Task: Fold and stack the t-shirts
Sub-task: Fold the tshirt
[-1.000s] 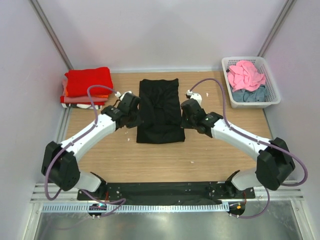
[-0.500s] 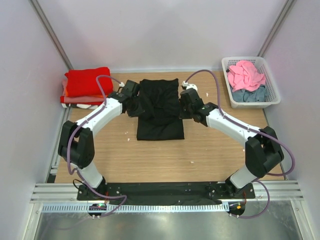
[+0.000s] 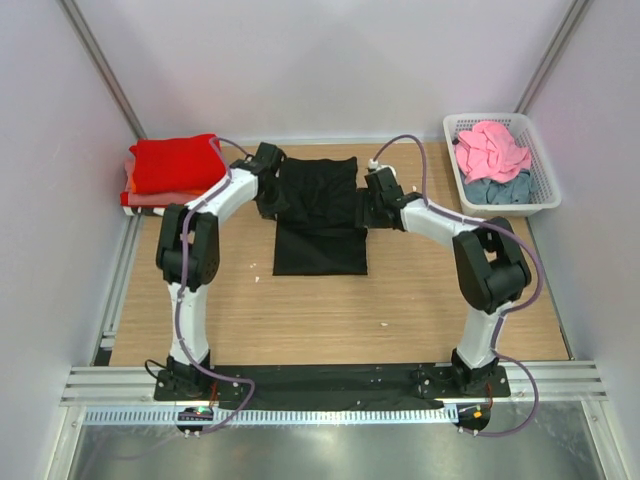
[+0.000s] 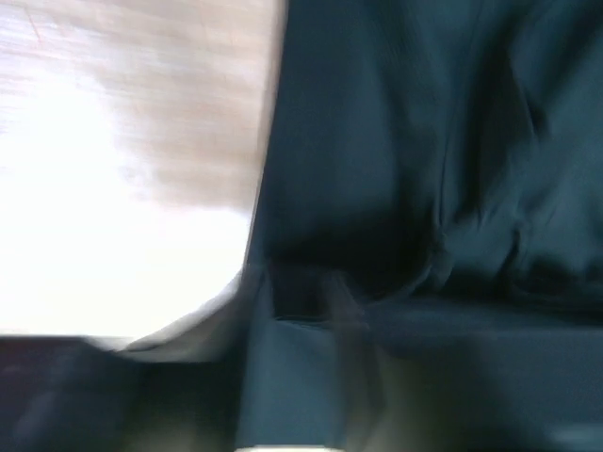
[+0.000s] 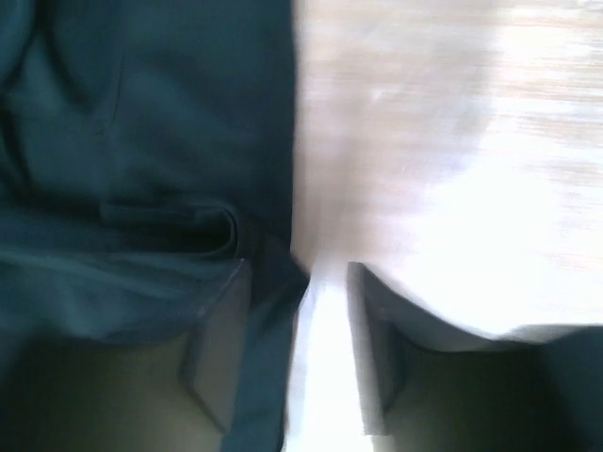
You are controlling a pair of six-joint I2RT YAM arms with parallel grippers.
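"Right wrist shows what top external hides: right gripper [image 5: 297,278] parted, the black t-shirt [image 3: 318,225] edge between its fingers, at the centre of the table [image 3: 430,300]."

"Left gripper [image 3: 272,195]?"

"Parted slightly too; red t-shirt [image 3: 175,163] lies left, basket [image 3: 543,160] right."

Table: I see a light wooden top [image 3: 300,320] with the grain running left to right.
Basket: a white plastic lattice tub [image 3: 512,209] at the table's far right corner, close to the right wall.
Specks: I make out two tiny white bits on the wood, one left of centre [image 3: 256,279], one nearer me on the right [image 3: 383,323].
Walls: pale panels [image 3: 320,70] on three sides, with a grey metal post [image 3: 98,65] in each far corner.
Near edge: a black plate [image 3: 320,385], then a slotted white strip [image 3: 320,415].
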